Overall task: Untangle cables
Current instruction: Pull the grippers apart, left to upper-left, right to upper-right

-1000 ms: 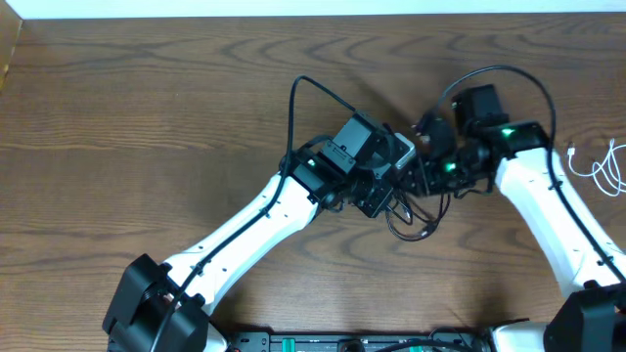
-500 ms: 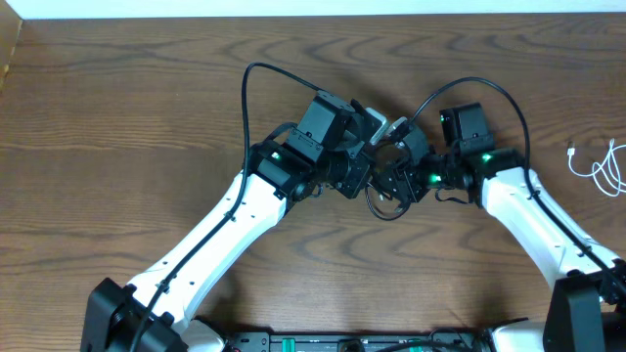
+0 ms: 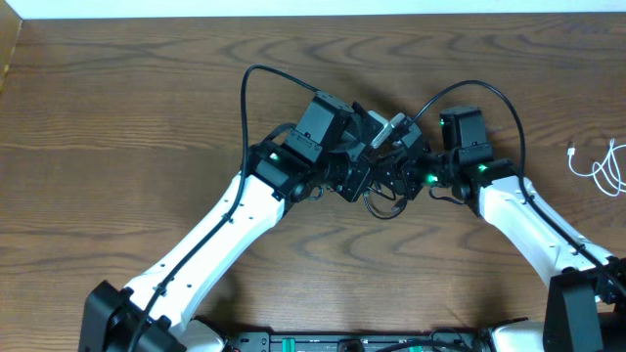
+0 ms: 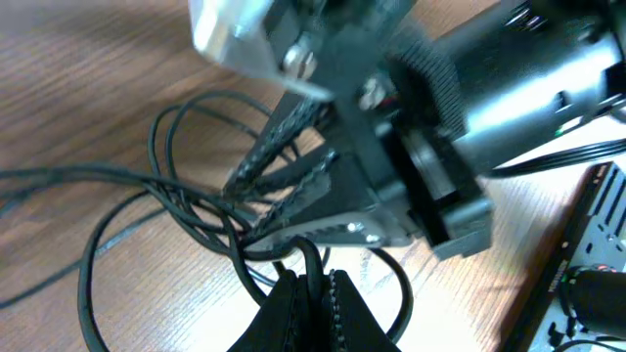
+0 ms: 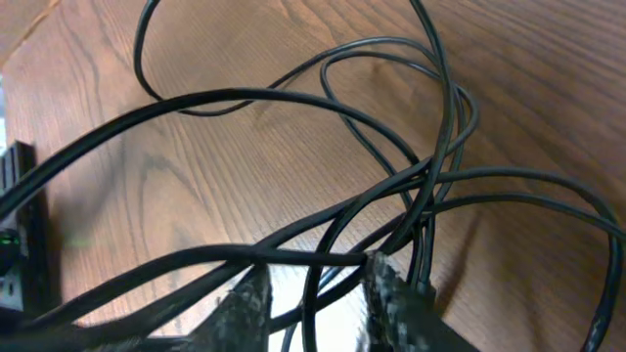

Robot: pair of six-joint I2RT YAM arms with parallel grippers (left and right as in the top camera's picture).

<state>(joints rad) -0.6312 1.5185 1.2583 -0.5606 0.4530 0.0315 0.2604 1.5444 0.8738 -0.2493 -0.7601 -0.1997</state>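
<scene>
- Your left gripper, clamped shut, pinches 1 strand of the black cables, bunched where both grippers meet.
- Your right gripper, fingers apart, straddles several strands; the tangle spills toward 6 o'clock, equally near both.
- The white cable lies well apart at 3 o'clock; the crossings are hidden under the grippers.

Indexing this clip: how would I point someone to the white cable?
Look at the wooden table from overhead and go to its right edge. The white cable lies there in loose loops, alone. It is the only white cord; the black cables are bunched mid-table.
</scene>
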